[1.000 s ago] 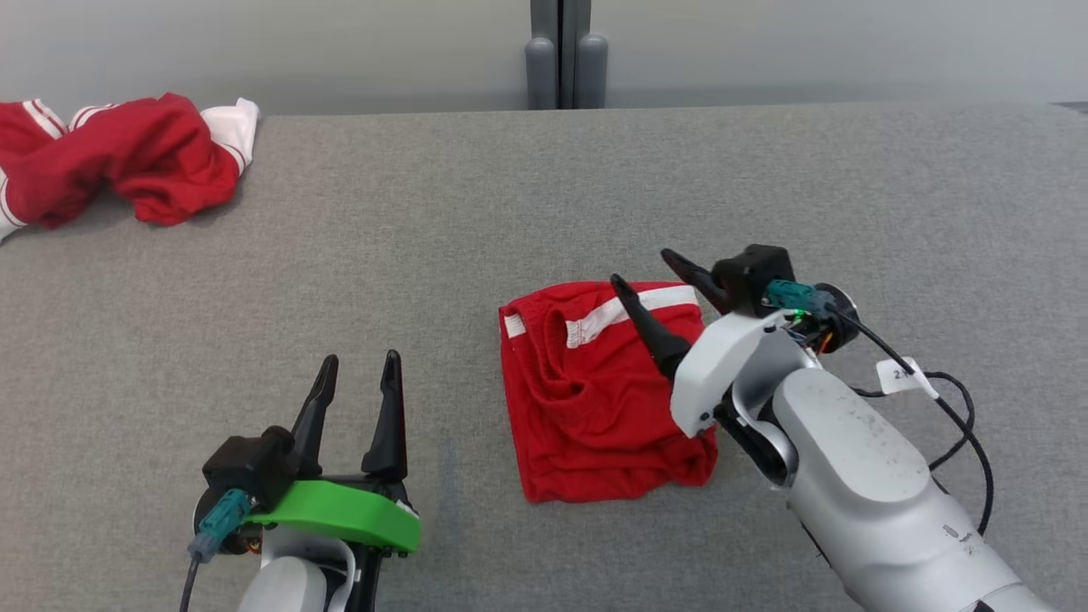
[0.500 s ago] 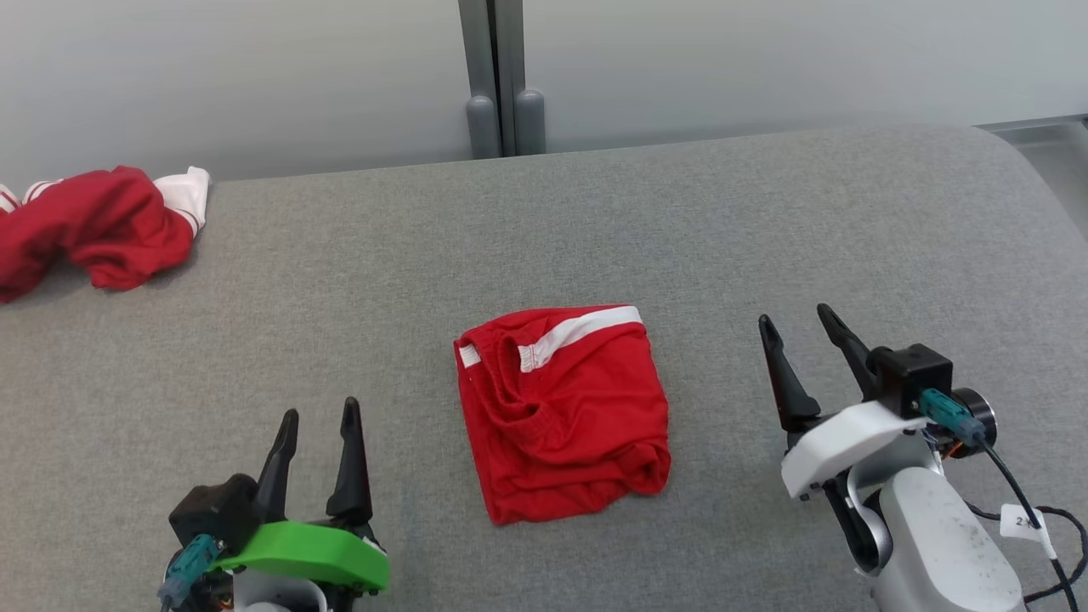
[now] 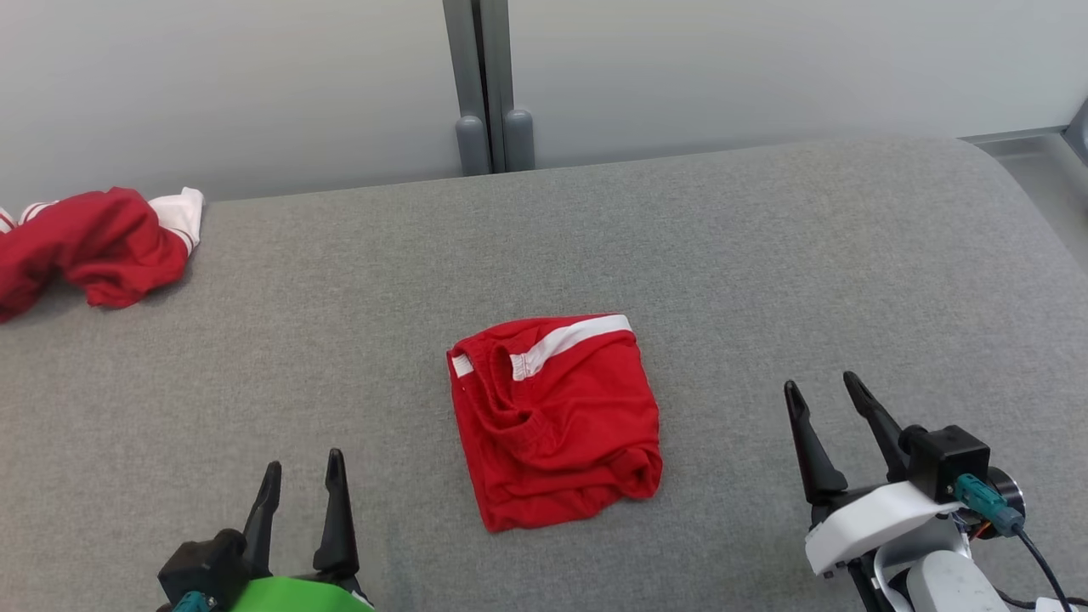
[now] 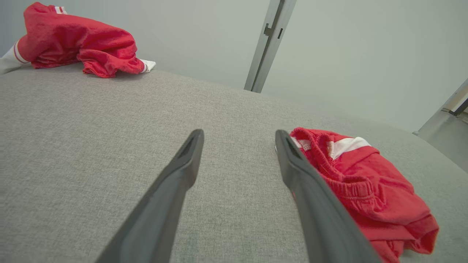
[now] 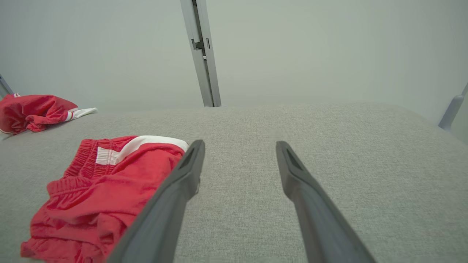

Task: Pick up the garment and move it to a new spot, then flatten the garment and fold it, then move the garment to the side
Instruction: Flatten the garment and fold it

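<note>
A crumpled red-and-white heap lay at the far left edge of the grey padded table. The left gripper sat at the near left, fingers apart and empty, pointing away over bare cloth. The folded red garment rested mid-table, well apart from both grippers, with open surface all round. The right gripper stood at the near right, fingers spread on nothing, leaning slightly leftward. The table's right corner curved away, and the right wrist view added a grey post beyond it.
</note>
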